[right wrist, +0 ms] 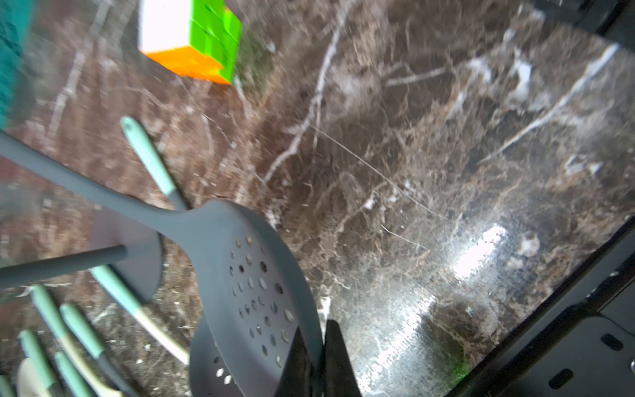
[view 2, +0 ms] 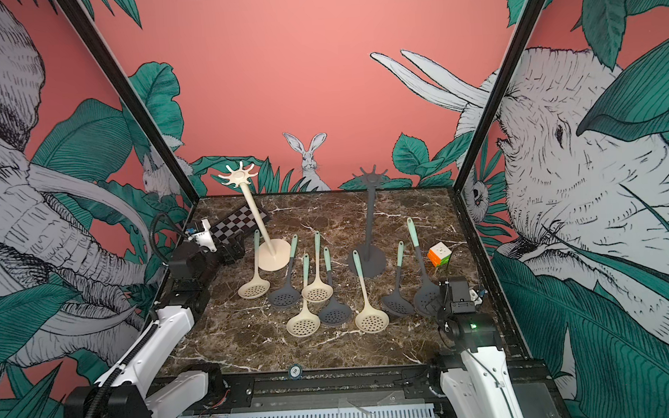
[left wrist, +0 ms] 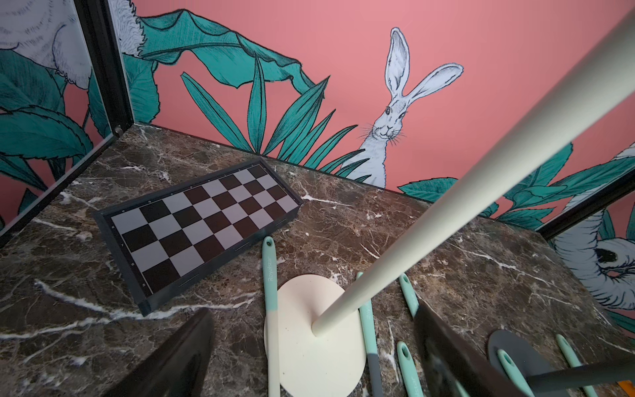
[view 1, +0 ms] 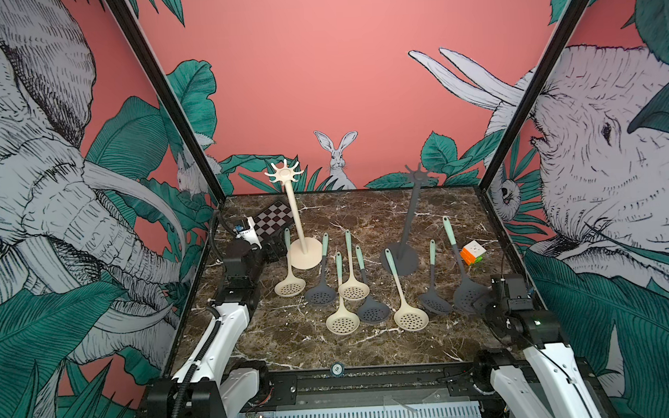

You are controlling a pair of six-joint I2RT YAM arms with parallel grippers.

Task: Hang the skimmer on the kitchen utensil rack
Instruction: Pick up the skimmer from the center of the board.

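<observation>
Your right gripper (right wrist: 318, 347) is closed tight on the rim of the dark grey skimmer (right wrist: 251, 275), at the near right side of the marble table (right wrist: 446, 154). The bowl is tilted on its edge above the bowl of a second grey skimmer (right wrist: 209, 361). Its mint handle points away toward the back wall, and I cannot tell if the handle end touches the table. Your left gripper (left wrist: 311, 311) is wide open and holds nothing. It stands just beside the base of the cream rack (left wrist: 309, 343).

The step in hand, I think, is the lift and carry to the grey rack (view 1: 412, 213), which is near and matches the colour. Raise the skimmer straight up first, so the neighbour below is not dragged. The pinch is only on a thin rim, so the long handle may swing. Move slowly and avoid quick wrist turns. Bring the hole of the handle end over one prong of the star top (view 1: 417, 173). Lower it until the prong carries the weight, and only then let go. Pass clear of the Rubik's cube (view 1: 472, 252).
</observation>
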